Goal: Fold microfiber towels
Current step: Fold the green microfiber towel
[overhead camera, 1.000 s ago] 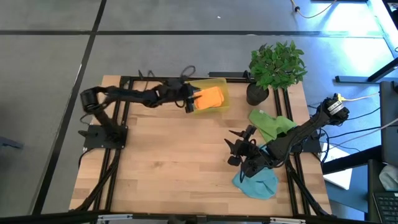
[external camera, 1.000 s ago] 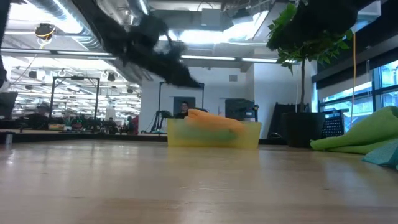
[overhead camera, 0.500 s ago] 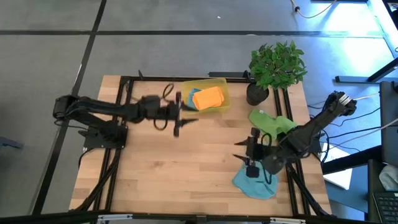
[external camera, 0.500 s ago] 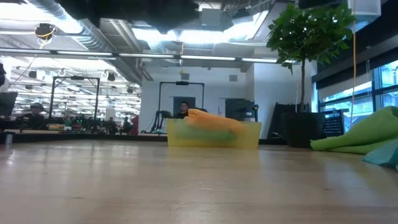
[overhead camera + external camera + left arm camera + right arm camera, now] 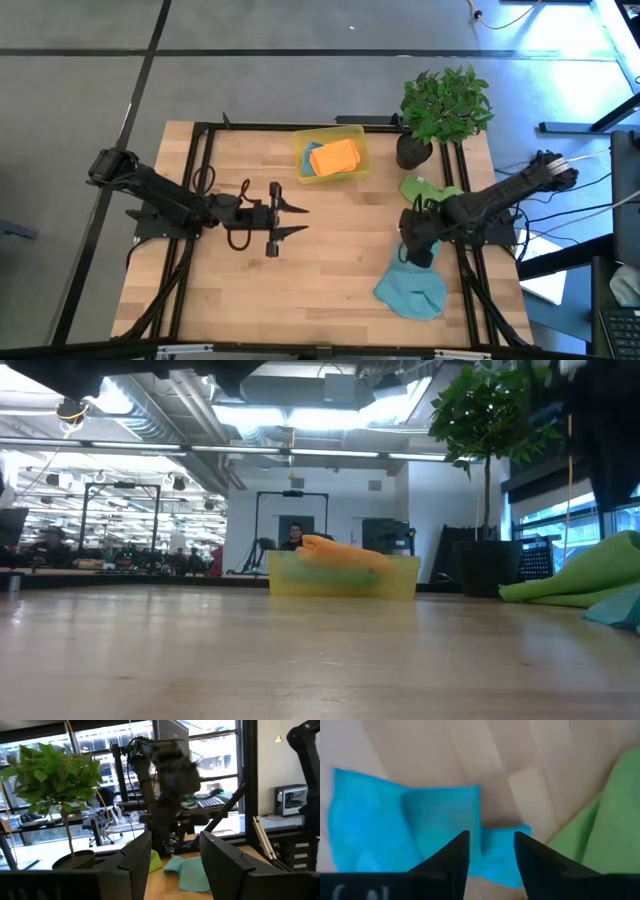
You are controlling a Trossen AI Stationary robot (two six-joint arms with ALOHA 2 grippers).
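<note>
Right gripper (image 5: 413,250) pointed down at the crumpled teal-blue microfiber towel (image 5: 412,291) near the table's front right edge, its fingers (image 5: 451,857) parted with a gap and gripping nothing. Just beside it lay the rumpled green microfiber towel (image 5: 432,199). Left gripper (image 5: 293,220) hovered open over the bare wooden table (image 5: 330,280) mid-left. An orange folded towel (image 5: 334,157) sat in the translucent yellow plastic bin (image 5: 353,132) by the leafy potted plant (image 5: 444,104).
</note>
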